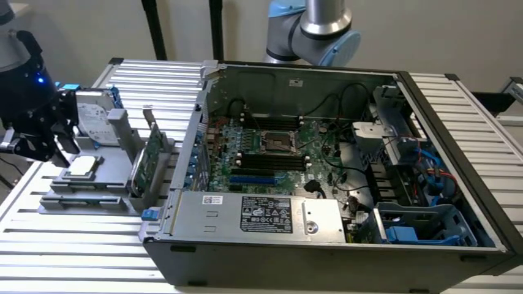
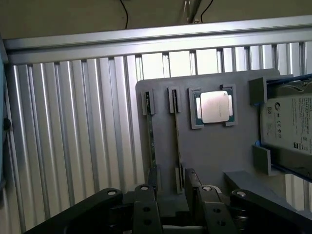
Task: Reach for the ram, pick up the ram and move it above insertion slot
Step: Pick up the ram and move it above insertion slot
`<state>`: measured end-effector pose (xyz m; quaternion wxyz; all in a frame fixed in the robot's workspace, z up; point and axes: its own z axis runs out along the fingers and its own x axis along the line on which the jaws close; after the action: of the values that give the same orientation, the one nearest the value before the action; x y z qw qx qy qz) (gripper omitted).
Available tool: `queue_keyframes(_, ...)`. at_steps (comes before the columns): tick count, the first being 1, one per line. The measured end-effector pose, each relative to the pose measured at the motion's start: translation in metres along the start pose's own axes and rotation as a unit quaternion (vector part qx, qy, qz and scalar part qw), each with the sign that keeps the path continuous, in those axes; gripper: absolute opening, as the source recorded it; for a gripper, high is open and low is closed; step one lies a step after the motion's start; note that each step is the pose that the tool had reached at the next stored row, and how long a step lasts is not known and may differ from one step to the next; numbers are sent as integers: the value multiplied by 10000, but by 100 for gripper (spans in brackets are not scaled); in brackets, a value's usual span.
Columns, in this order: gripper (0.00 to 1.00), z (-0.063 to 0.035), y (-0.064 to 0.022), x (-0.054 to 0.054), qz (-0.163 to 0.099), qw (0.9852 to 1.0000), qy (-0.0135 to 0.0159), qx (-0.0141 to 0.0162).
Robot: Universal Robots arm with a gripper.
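On the slatted metal table (image 1: 73, 257), your biggest item is the open computer case (image 1: 327, 245), which takes up the middle of the surface and its side at the exterior view's right. Along the table's edge at the exterior view's left sits a grey fixture plate (image 2: 214, 151), and the gripper (image 2: 174, 187) hangs over it. On that plate you have a hard drive (image 2: 292, 122) at one edge, a green card with a metal bracket (image 1: 147, 160) standing on edge, and a square processor (image 2: 214, 107) lying flat. The ram (image 2: 177, 141) stands on its long edge in a grooved holder just beside the processor (on the plate, not in the case). The jaws are partly open and hold nothing. In the wrist view the ram's near end lines up with the gap between them, and neither finger touches it. The insertion slot (image 1: 270, 162) is one of the parallel black strips on the motherboard (image 1: 319, 138) inside the case, well apart from the gripper.
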<state>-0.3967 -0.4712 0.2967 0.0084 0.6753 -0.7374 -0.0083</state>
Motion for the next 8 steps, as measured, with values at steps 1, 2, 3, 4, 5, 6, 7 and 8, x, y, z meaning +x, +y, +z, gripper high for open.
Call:
queue_keyframes(1, 36, 18, -1, 11, -1, 10000, 0, 0)
queue_keyframes(2, 36, 36, -3, 21, -1, 10000, 1, 0)
queue_keyframes(3, 36, 54, -4, 31, -2, 10000, 0, 0)
queue_keyframes(4, 36, 75, -6, 44, -4, 10000, -1, 1)
queue_keyframes(5, 36, 92, -7, 54, -6, 10000, 0, 1)
queue_keyframes(6, 36, 110, -9, 65, -9, 10000, 0, 1)
queue_keyframes(7, 36, 128, -10, 76, -11, 10000, 1, 0)
queue_keyframes(8, 36, 145, -11, 85, -14, 10000, 0, 0)
